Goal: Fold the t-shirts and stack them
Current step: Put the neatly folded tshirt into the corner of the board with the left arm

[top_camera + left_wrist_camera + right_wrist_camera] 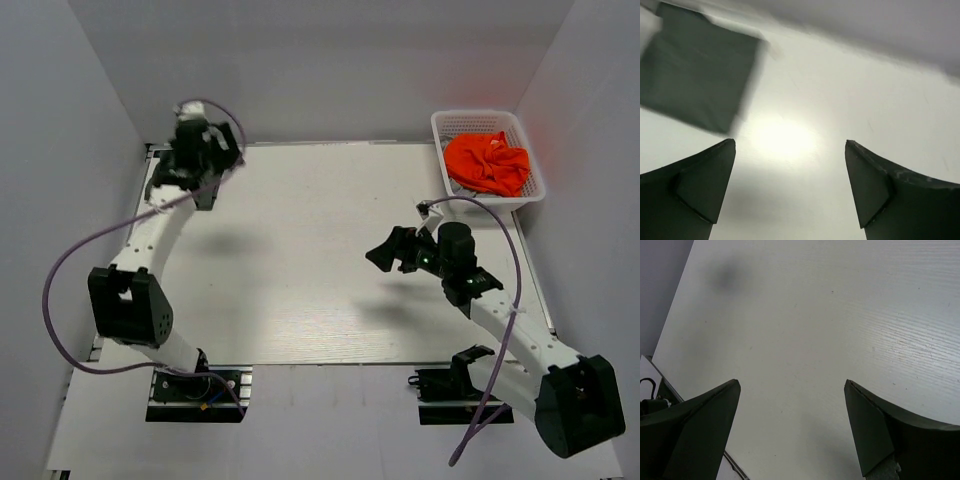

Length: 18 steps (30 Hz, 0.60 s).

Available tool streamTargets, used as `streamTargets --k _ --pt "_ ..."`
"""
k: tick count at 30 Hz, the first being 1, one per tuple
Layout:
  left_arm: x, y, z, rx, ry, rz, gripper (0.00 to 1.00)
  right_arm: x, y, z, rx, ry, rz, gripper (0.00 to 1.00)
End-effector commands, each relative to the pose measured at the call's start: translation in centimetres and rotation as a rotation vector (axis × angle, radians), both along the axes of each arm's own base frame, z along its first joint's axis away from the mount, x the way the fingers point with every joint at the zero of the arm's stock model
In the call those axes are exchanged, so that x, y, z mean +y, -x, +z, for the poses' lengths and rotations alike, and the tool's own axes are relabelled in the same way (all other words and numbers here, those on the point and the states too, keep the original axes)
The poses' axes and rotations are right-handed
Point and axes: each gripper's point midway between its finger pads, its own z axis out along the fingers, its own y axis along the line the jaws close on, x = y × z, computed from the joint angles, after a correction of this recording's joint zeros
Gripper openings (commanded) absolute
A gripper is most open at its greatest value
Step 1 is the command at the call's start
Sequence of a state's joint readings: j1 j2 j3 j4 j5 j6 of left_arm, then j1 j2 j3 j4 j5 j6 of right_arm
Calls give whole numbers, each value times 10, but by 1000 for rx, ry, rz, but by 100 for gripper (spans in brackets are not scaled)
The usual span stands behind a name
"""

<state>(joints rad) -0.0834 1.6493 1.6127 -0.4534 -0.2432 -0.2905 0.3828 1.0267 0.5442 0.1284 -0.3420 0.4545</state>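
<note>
The dark olive-grey t-shirt [695,70] lies folded into a flat rectangle on the white table, up and to the left of my left gripper [790,145]. That gripper is open and empty, above bare table. In the top view it [205,160] is at the far left back corner, and the arm mostly hides the shirt. The orange t-shirt [487,163] lies crumpled in the white basket [480,118] at the back right. My right gripper [385,252] is open and empty, over bare table right of centre; it also shows in the right wrist view [792,385].
Grey walls close the table on the left, back and right. The table's left edge and a mount [652,400] show at the lower left of the right wrist view. Purple cables [70,260] hang off both arms.
</note>
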Motion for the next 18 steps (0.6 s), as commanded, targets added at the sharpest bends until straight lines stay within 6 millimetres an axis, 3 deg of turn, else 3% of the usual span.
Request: streamTargets --k 1,2,3,4,5,6,7,8,10,11,12,18 --pt "-118 49 -59 34 221 -351 100 -7 10 3 -17 -25 -33 90" --pt "-135 65 -61 17 243 -400 100 -10 16 -7 5 -19 -38 90" --pt "-161 99 -96 81 262 -466 100 -12 21 -10 2 -18 -40 90" --pt "-171 117 -79 18 274 -519 100 -14 26 -7 -13 -21 -40 90" --pt "-178 132 -86 22 280 -556 100 -18 33 -15 -12 -16 -43 90" --pt "-178 153 -114 71 283 -565 100 -19 36 -19 -2 -18 -46 90" --pt "-182 164 -118 75 277 -580 100 -22 38 -14 -29 -26 -56 90" --pt "-177 174 -117 61 279 -582 100 -25 43 -27 -6 -17 -60 90" --pt "-182 189 -118 59 296 -617 100 -29 45 -30 -13 -10 -84 90" --pt "-180 198 -127 76 299 -625 100 -32 46 -35 -5 -3 -93 90" --pt "-178 203 -120 46 304 -630 100 -32 48 -39 9 4 -91 90" --pt "-169 218 -114 8 292 -615 100 -33 50 -35 -43 -14 -86 90"
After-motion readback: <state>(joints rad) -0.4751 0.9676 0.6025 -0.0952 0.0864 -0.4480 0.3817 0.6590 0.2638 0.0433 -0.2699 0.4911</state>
